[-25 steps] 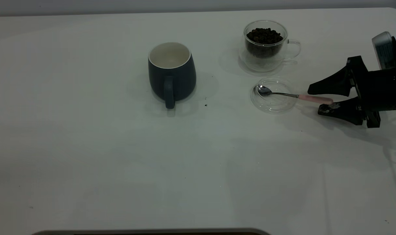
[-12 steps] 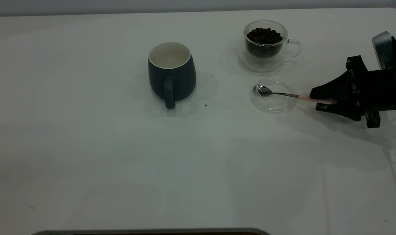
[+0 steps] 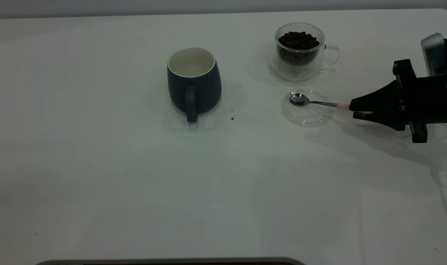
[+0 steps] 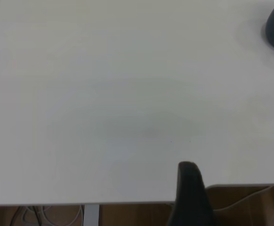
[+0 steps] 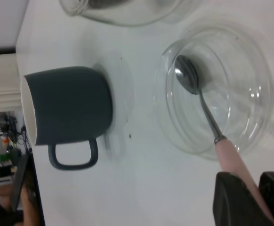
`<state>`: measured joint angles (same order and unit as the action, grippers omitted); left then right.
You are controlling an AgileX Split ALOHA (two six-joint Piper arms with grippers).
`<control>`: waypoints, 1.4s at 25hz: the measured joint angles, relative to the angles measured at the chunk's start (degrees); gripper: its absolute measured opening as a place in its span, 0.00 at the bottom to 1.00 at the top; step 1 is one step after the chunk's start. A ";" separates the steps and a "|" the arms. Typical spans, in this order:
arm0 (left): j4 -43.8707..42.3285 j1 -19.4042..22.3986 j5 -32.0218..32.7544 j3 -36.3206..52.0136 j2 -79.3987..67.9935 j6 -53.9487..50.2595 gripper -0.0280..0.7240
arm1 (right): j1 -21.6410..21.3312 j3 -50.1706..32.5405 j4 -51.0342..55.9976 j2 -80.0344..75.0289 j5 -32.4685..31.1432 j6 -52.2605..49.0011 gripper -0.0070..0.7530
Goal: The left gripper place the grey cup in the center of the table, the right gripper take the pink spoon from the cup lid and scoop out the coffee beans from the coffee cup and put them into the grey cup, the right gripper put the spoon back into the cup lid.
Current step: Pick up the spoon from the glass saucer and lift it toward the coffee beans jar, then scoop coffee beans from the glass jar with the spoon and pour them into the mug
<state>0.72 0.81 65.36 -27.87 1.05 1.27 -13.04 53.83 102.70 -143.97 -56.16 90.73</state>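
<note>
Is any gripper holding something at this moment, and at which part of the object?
The right gripper is shut on the pink spoon, gripping the far end of its pink handle. The spoon's bowl is over the cup lid. The left gripper holds nothing that shows.

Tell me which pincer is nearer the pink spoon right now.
Right. The right pincer is shut on the pink spoon at its handle; the left pincer sits at the table's edge, far from it.

right gripper (image 3: 354, 110) clamped, low at right; left gripper (image 4: 189, 172) unclear
</note>
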 joint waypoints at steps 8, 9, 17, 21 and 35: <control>0.00 0.00 0.00 0.00 0.00 0.00 0.79 | 0.00 -3.95 -3.92 8.69 2.65 -0.75 0.16; 0.00 0.00 0.00 0.00 0.00 0.00 0.79 | 0.00 -4.10 -5.30 9.90 3.22 -1.61 0.16; 0.00 0.00 0.00 0.00 0.00 0.00 0.79 | 2.44 -4.38 -10.66 23.20 2.94 -12.00 0.16; 0.00 0.00 0.00 0.00 0.00 -0.05 0.79 | 5.73 -1.20 -8.75 25.92 3.84 -13.57 0.16; 0.00 0.00 0.00 0.00 0.00 -0.05 0.79 | 3.18 13.61 -8.01 11.83 9.42 -20.15 0.16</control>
<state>0.72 0.81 65.36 -27.87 1.05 1.21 -9.86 67.44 94.68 -132.14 -46.74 70.58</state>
